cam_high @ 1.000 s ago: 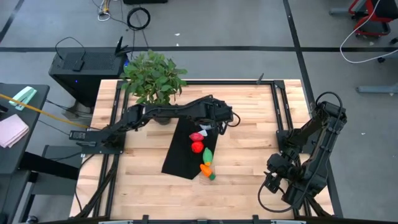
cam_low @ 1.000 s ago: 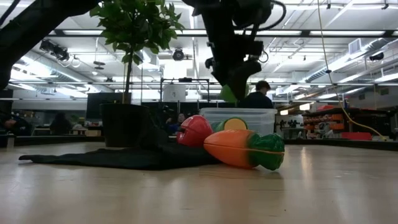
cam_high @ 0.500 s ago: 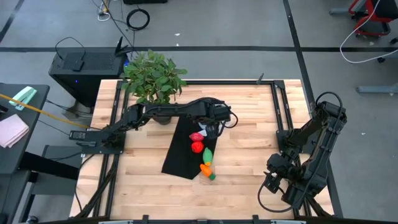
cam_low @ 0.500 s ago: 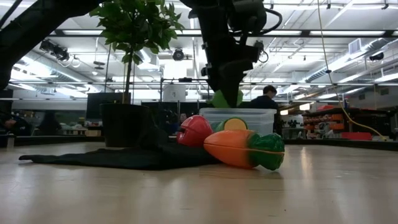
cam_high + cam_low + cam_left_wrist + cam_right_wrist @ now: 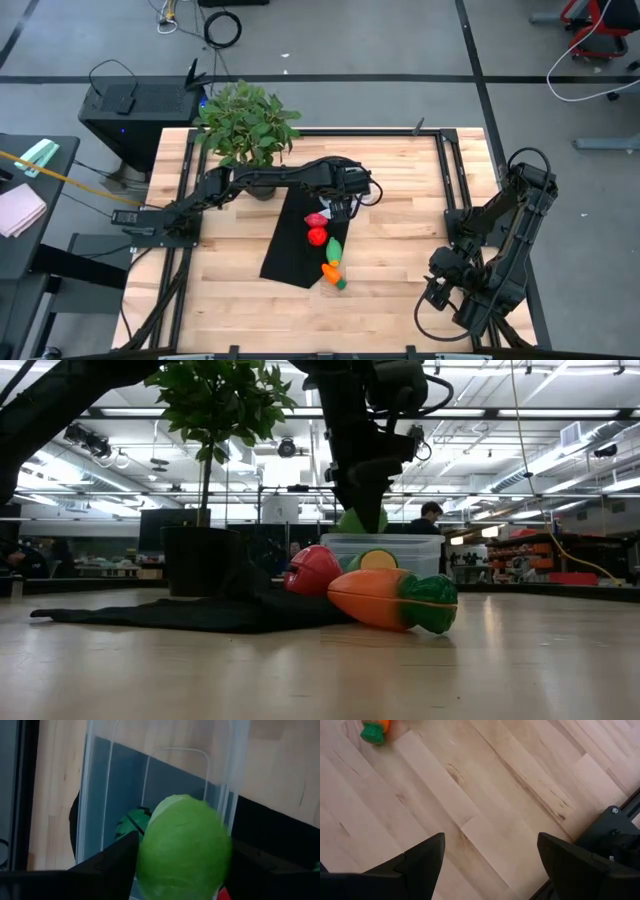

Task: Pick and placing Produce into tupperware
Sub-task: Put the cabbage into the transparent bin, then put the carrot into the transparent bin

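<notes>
Now the left gripper (image 5: 182,865) is hanging lower than it was a second ago, having come down only slightly, to just over the tupperware's rim, and it has barely moved in the last half second; I judge that to mean the drop into the box is close. Its fingers are closed around the lime-green fruit (image 5: 184,849), which is bulging out between them, so the piece is not yet released. Taking the tupperware as the landmark and going left to right in the low view: the potted plant (image 5: 205,480) is standing well to its left, the black cloth (image 5: 190,612) is lying out from under it, a red fruit (image 5: 313,570) is sitting just beside its left wall, and the orange carrot (image 5: 392,600) is lying in front of it, its long axis running across the view with the green end pointing right. In the left wrist view the box's long axis is running away from the gripper, and the dark-green striped ball (image 5: 133,822) is already resting inside it. Far right of the tupperware, the right gripper (image 5: 487,865) is waiting over bare wood, fingers spread wide and holding nothing.
</notes>
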